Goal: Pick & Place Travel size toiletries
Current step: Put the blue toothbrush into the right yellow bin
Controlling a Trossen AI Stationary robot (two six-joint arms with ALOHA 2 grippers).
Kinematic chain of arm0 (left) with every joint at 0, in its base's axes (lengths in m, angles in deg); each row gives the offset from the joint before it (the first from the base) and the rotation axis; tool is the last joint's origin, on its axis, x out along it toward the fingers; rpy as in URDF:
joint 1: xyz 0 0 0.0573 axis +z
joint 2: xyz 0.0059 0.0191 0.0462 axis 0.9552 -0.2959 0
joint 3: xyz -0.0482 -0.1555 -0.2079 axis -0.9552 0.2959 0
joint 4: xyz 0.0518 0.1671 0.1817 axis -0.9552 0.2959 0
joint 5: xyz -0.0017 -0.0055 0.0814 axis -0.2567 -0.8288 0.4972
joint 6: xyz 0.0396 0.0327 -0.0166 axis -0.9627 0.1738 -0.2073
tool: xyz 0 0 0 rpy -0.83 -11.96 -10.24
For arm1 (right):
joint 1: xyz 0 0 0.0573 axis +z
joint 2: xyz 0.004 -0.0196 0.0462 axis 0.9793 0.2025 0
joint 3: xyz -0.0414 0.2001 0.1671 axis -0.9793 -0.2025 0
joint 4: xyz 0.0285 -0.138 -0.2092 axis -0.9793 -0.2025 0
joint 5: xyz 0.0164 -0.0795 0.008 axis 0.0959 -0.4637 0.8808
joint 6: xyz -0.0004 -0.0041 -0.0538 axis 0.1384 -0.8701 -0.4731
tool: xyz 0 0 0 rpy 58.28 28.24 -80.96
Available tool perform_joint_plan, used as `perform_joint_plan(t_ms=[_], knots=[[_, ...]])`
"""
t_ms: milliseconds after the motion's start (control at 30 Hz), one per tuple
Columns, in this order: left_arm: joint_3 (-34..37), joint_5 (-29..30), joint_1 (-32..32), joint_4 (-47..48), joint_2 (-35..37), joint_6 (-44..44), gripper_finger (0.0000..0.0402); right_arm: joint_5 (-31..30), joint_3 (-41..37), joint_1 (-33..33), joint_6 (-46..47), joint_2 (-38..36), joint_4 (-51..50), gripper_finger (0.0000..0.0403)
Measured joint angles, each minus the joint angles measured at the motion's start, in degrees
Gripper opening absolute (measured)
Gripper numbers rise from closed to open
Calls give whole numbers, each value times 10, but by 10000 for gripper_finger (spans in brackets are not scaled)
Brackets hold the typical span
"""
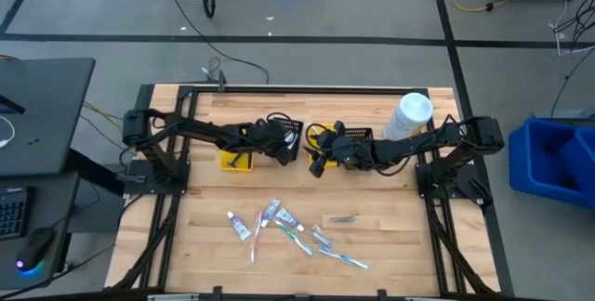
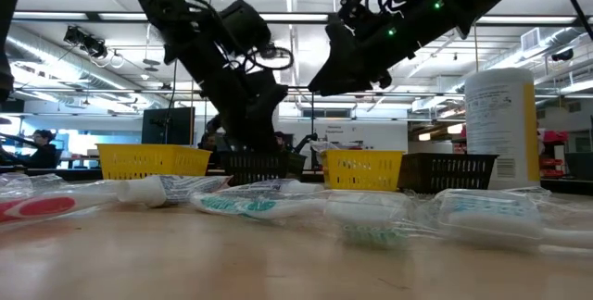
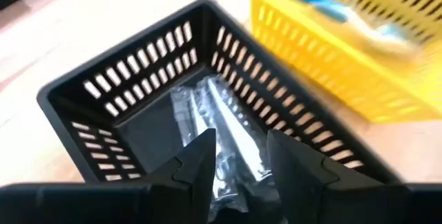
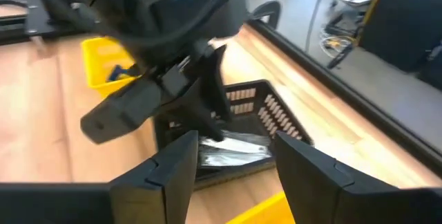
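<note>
The left gripper (image 3: 238, 165) hangs right over the black bin (image 3: 103, 92), its fingers parted with nothing between them, and a clear crinkly packet (image 3: 207, 113) lies on the bin floor just below the tips. The right gripper (image 4: 231, 162) hovers close by, also spread with nothing in it, looking across at the other arm and the same bin. From above, the two meet near the middle of the table (image 1: 186, 245), over the row of yellow bins (image 1: 237, 160) and black ones. Most of the travel size toiletries (image 1: 288, 227) lie well apart from them in a loose scatter toward the near edge: toothbrushes, small tubes and packets. The two wrists are very near each other, so I'd judge a knock between them the main worry if either swings without clearing first. The light bins could also shift or tip if a finger catches a slotted wall on the way up. The big white bottle (image 2: 500, 129) by the right arm carries a printed label, but its writing is too small to read; I can make out no brand anywhere.
</note>
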Motion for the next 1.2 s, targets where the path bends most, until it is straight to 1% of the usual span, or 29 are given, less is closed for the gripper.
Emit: perform_joint_plan(t_ms=[133, 233, 400, 500, 633, 667, 800, 900, 1000, 1067, 1200], knots=[[-3, -4, -10, 21, 42, 0, 141, 39, 0, 0, 0, 0, -1, 217], [-4, -26, -22, 31, 76, 0, 141, 83, 0, 0, 0, 0, -1, 227], [-4, -64, -55, 29, 120, 0, 141, 203, 0, 0, -10, 0, -12, 236], [-4, -65, -80, 29, 131, 0, 141, 271, 0, 6, -6, 0, -14, 235], [-4, -65, -117, 32, 132, 0, 141, 359, 0, 30, 16, 0, -14, 223], [-4, -65, -125, 33, 132, 0, 141, 373, 0, 38, 19, 0, -13, 219], [-4, -53, -153, 41, 132, 0, 141, 380, 0, 84, 46, 0, -28, 204], [-4, -23, -165, 40, 132, 0, 141, 391, 0, 128, 102, 0, -57, 197], [-4, -14, -175, 43, 132, 2, 141, 403, 0, 179, 161, 0, -93, 193], [-4, -13, -181, 44, 132, 7, 141, 391, 0, 216, 201, 0, -114, 192], [-4, -13, -192, 44, 132, 15, 141, 343, 0, 289, 256, 0, -155, 190]])
